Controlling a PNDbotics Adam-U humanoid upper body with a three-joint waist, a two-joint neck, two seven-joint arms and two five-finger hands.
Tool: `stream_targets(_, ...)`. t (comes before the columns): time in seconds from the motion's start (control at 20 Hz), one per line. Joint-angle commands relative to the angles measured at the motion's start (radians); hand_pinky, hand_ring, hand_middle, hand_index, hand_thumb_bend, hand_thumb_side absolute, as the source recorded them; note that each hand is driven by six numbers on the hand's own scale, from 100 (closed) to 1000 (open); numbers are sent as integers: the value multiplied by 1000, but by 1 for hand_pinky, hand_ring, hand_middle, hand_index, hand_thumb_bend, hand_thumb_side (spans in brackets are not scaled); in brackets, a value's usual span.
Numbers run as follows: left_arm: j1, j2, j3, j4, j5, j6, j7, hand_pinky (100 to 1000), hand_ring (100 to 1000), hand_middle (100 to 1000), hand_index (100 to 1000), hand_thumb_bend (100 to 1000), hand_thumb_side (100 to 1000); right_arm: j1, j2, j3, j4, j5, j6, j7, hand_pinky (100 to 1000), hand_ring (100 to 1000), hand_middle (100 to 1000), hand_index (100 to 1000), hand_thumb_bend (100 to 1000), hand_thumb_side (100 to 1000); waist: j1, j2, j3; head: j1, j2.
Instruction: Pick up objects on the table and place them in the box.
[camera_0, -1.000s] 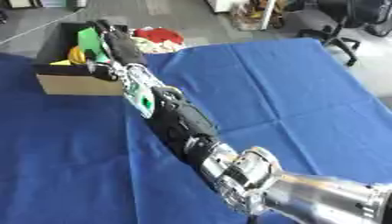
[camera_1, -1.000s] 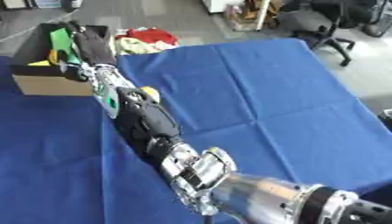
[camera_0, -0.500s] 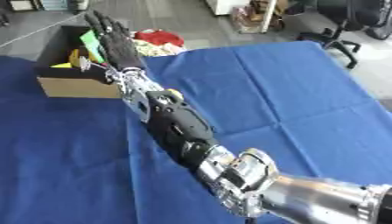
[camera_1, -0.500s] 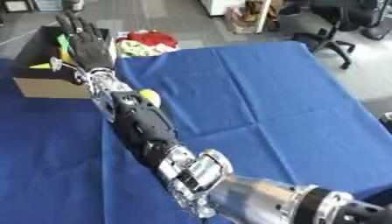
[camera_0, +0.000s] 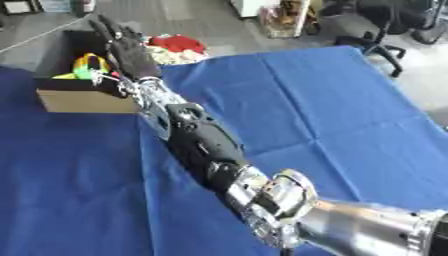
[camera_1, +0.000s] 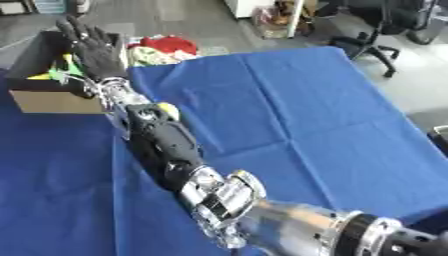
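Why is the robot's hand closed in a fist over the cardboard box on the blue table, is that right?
Not quite. The right hand is open, fingers spread straight, not in a fist; the right eye view shows it best. The rest holds: it is over the cardboard box on the blue table.

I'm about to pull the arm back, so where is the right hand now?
In both eye views the right hand is at the upper left, fingers spread open, above the cardboard box at the far left of the blue tablecloth.
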Motion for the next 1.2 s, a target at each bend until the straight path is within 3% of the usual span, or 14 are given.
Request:
stream_targets(0.05, 1, 20, 17, -5, -7, -2, 10, 737, 631, 618, 855, 100, 770, 4, -98, 66, -109, -149, -128, 209, 951, 936, 993, 1000, 100, 100, 11, -22, -18, 18, 9)
stream_targets(0.25, 6, 26, 24, -2, -15, -4, 16, 738, 631, 621, 855, 100, 771, 49, -212, 132, -216, -307, -231, 496, 955, 940, 983, 1000, 100, 100, 8, -24, -56, 33, 17)
stream_targets(0.4, 9, 28, 27, -1, -20, -4, 16, 739, 631, 622, 856, 100, 773, 83, -262, 147, -224, -360, -235, 661, 955, 938, 971, 1000, 100, 100, 8, -24, -71, 38, 19)
stream_targets(0.55, 13, 29, 28, 0, -23, -4, 14, 738, 630, 623, 856, 100, 774, 110, -284, 151, -176, -327, -218, 772, 966, 957, 982, 1000, 100, 100, 7, -23, -76, 41, 19)
stream_targets(0.85, 15, 27, 30, 0, -24, -4, 14, 739, 629, 623, 856, 100, 775, 119, -275, 155, -82, -179, -242, 879, 982, 980, 994, 1000, 100, 100, 7, -23, -74, 42, 19)
stream_targets(1.1, 16, 26, 30, 0, -24, -3, 13, 739, 629, 623, 857, 100, 777, 114, -267, 159, -59, -63, -263, 914, 991, 991, 984, 1000, 194, 100, 4, -24, -73, 41, 15)
stream_targets(1.2, 17, 25, 30, 0, -24, -2, 13, 739, 628, 623, 857, 100, 777, 112, -264, 156, -58, -20, -268, 908, 956, 914, 833, 884, 227, 100, 3, -24, -73, 40, 14)
